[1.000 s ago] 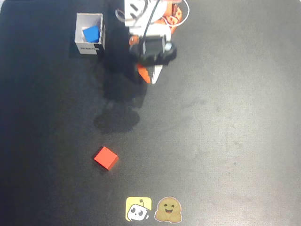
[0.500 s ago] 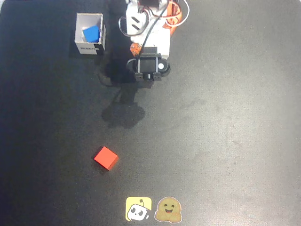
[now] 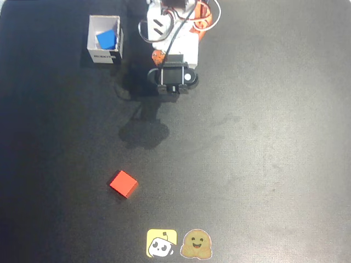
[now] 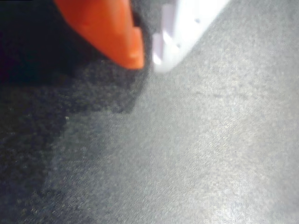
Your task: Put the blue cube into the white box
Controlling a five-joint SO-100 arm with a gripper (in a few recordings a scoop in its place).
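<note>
Blue cube point(image 3: 106, 39) inside white box point(image 3: 91, 41), apart from pincer point(image 4: 147, 58).

- A red cube point(image 3: 123, 183) sits on its own toward the lower left of the overhead view, turned so its corners point up and down the picture, with nothing touching it.
- Two stickers lie flat side by side at the bottom edge: a yellow square sticker point(image 3: 161, 243) with a small white cartoon figure on it, and just to its right a brown smiling blob sticker point(image 3: 197, 244).
- The black table point(image 3: 274, 164) is matte, with faint pale smudges right of centre; the wrist view shows its surface point(image 4: 196, 154) as a fine grey grain.
</note>
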